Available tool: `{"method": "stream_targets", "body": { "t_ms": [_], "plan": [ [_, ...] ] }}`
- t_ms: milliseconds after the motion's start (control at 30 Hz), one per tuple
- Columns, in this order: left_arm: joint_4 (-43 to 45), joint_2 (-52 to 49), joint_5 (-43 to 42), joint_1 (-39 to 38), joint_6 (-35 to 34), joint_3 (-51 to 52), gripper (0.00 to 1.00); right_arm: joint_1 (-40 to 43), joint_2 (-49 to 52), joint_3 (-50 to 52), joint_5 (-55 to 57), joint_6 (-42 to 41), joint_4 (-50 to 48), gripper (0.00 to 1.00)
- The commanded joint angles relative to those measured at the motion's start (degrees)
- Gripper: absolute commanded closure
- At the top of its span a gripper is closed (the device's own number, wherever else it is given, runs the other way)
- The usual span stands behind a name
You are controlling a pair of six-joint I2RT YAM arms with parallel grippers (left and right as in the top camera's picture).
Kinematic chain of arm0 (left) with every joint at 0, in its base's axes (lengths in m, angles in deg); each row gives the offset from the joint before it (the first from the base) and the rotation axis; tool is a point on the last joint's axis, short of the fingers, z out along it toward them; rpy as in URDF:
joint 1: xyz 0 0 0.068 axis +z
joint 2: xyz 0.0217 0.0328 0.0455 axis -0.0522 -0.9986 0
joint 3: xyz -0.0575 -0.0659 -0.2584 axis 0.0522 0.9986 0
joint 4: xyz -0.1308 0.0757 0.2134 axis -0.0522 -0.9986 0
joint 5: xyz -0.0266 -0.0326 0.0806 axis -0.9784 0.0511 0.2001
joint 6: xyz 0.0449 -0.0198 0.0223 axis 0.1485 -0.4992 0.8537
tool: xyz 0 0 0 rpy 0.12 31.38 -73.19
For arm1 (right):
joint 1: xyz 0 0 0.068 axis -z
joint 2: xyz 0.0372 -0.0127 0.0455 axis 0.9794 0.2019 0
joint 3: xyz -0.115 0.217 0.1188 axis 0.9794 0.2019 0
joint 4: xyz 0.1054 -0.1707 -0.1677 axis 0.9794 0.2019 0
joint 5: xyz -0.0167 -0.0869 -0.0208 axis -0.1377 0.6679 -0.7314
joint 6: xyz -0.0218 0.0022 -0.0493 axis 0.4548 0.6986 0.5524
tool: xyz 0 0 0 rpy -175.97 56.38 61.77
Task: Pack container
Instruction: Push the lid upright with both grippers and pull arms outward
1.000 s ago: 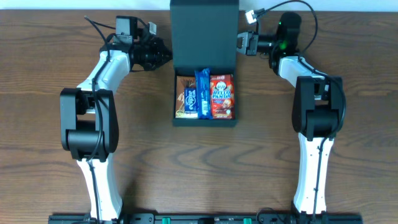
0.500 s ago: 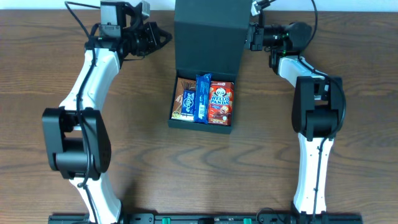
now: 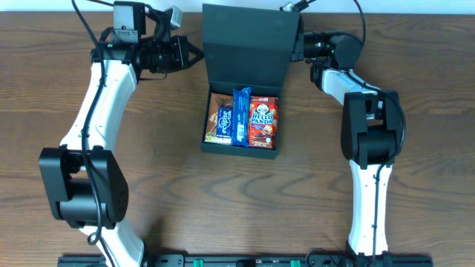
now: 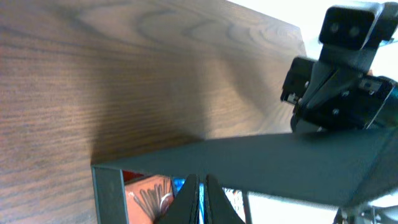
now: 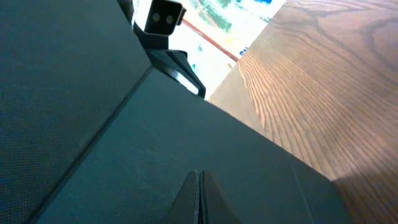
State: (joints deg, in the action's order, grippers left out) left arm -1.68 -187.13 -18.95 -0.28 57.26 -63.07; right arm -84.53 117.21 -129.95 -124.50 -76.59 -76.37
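The container is a dark teal-grey box at the table's middle, with its flap lid standing up and behind the open base. Inside lie a brown packet, a blue packet and a red Hello Panda packet. My left gripper is shut and empty, tips at the lid's left edge. In the left wrist view its fingers point under the lid at the packets. My right gripper is shut, at the lid's right edge. In the right wrist view its tips rest against the lid's surface.
Brown wooden table all around the box. The table's far edge runs just behind both grippers and the lid. The right arm's wrist shows across the lid in the left wrist view.
The lid has tipped further up and the box has shifted slightly and turned. The left arm has swung out and up. The right gripper has moved in against the lid.
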Motion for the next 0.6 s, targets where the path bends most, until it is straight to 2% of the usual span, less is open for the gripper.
{"method": "stream_targets", "body": {
  "t_ms": [0, 233, 400, 567],
  "plan": [
    [-1.79, 1.29, -5.38, 0.09, 7.17, -1.07, 0.94, -0.66, -1.25, -0.35, -0.55, -1.38, -1.16, 0.98],
    [-8.98, 3.76, -6.03, 0.09, 17.16, -1.07, 0.94, -0.44, -1.25, -0.35, -0.31, -2.23, -1.14, 0.98],
    [-9.57, 6.32, -2.38, 0.68, 17.68, -1.07, 0.94, -0.52, -1.27, -0.35, -0.15, -3.28, -1.22, 0.98],
    [-3.91, 13.20, -1.64, 2.73, 16.72, -1.07, 0.94, -1.70, -1.27, -0.35, -0.11, -5.46, -1.44, 0.98]
  ]
}}
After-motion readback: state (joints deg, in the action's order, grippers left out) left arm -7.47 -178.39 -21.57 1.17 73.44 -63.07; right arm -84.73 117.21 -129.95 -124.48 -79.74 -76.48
